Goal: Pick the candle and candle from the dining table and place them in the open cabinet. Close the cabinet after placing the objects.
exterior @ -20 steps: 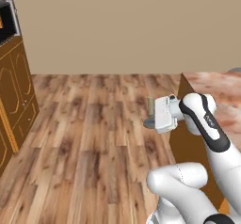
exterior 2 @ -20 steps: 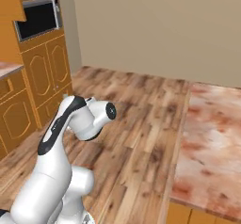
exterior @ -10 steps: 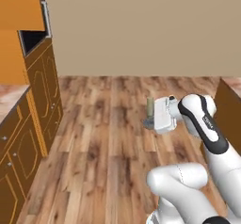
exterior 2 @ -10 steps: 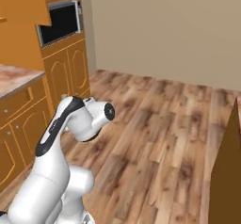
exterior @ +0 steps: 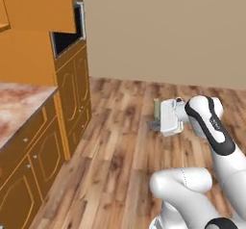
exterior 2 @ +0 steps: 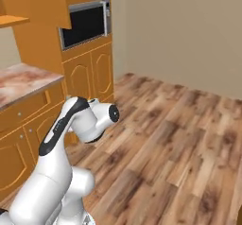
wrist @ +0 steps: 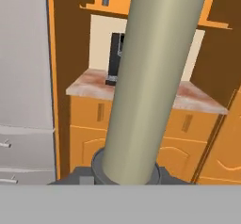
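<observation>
Gripping: my gripper [exterior: 156, 120] is closed on the olive candle [exterior: 156, 108], clamped at its dark grey base [exterior: 154, 125].
Candle location: carried in mid-air over the wood floor [exterior: 117, 146], well apart from the marbled counter [exterior: 17, 110].
Candle axis: long axis upright, stick pointing up.
Progress: I judge the first candle is in transit; placing it, fetching the second candle and closing the cabinet remain.

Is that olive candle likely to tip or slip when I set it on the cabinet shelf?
Probably stiff: the olive candle stands straight in the gripper. Its dark grey round base looks narrow against the tall stick, so it may tip if nudged. The smooth stick could slip.
</observation>
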Motion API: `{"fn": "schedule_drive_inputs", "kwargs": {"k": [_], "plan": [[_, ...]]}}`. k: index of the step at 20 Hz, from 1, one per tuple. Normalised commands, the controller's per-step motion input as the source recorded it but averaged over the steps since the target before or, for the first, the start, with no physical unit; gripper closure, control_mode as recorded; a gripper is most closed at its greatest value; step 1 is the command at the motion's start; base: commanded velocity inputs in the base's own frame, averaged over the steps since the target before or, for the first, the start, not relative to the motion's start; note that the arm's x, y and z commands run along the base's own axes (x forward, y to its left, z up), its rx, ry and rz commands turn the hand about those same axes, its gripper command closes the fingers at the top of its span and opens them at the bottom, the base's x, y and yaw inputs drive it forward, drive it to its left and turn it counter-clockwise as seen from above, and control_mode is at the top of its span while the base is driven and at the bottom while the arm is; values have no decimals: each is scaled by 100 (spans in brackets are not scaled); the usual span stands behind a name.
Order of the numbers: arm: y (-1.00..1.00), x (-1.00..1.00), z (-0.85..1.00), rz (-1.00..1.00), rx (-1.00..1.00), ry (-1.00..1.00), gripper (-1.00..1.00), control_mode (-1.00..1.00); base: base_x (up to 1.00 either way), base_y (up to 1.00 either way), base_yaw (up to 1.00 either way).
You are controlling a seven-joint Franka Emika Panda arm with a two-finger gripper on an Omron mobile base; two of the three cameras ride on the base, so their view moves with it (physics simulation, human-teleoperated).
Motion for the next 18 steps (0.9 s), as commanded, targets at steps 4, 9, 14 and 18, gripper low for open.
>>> {"fn": "schedule_drive_inputs", "kwargs": {"k": [4, 9, 14, 18], "plan": [[0, 0, 0, 0, 0, 0, 100, 100, 34, 1, 52], [0, 0, 0, 0, 0, 0, 100, 100, 41, 0, 52], [0, 0, 0, 0, 0, 0, 100, 100, 44, 0, 53], [0, 0, 0, 0, 0, 0, 100, 100, 50, -7, 55]]}}
